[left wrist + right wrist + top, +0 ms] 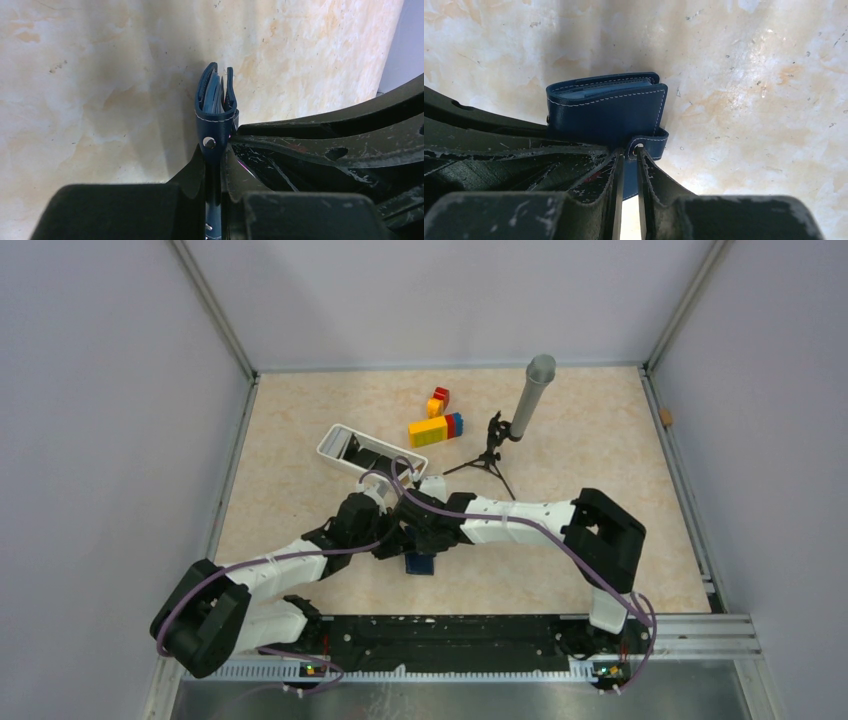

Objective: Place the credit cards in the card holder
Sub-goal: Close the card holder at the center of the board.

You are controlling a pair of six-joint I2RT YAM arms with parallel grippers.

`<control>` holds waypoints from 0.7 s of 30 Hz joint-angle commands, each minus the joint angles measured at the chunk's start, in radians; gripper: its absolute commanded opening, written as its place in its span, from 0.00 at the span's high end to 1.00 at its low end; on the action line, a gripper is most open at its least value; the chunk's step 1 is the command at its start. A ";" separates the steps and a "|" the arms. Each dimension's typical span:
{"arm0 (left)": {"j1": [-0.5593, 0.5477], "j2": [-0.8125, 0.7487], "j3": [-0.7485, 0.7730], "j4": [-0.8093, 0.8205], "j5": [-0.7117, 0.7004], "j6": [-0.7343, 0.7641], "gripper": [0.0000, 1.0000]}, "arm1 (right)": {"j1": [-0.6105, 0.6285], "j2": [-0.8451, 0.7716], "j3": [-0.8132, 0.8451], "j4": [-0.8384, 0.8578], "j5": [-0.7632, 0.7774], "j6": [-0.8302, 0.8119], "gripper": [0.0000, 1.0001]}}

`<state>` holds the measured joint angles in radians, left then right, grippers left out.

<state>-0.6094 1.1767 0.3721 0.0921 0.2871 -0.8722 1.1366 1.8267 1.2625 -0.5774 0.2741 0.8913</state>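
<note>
- Your worktop (300, 540) is beige and marbled, with walls on three sides.
- Both arms reach inward and meet close to the near edge, about midway across.
- A grey cylinder on a black tripod (528, 395) stands toward the far edge, right of the middle.
- The white tray (335, 440) lies askew, left of the middle. The dark credit cards (375, 459) in it are too small for you to count.
- Your left gripper (214, 167) is clamped on the card holder (606, 112), which is folded and turned on edge.
- Your right gripper (628, 156) has its jaws narrow, with the tips at the holder's snap strap (651, 141). You cannot tell whether they pinch it.
- Coloured toy blocks (435, 430) sit between the tray and the tripod.
</note>
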 commanded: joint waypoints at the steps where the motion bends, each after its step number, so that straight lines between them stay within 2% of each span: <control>1: -0.004 0.006 0.017 0.027 -0.008 0.019 1.00 | 0.010 0.015 0.046 -0.003 0.028 -0.011 0.84; 10: -0.004 0.005 0.014 0.027 -0.014 0.021 1.00 | 0.010 0.043 0.040 0.003 0.019 -0.010 0.84; 17: -0.004 0.008 0.009 0.032 -0.012 0.022 1.00 | 0.010 0.046 0.031 -0.003 0.029 0.005 1.00; 21: -0.003 0.007 0.010 0.028 -0.016 0.026 1.00 | 0.010 0.039 0.019 -0.020 0.049 0.014 1.00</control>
<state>-0.6094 1.1812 0.3721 0.0925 0.2829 -0.8692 1.1370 1.8439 1.2720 -0.5747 0.2821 0.8940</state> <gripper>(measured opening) 0.056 0.009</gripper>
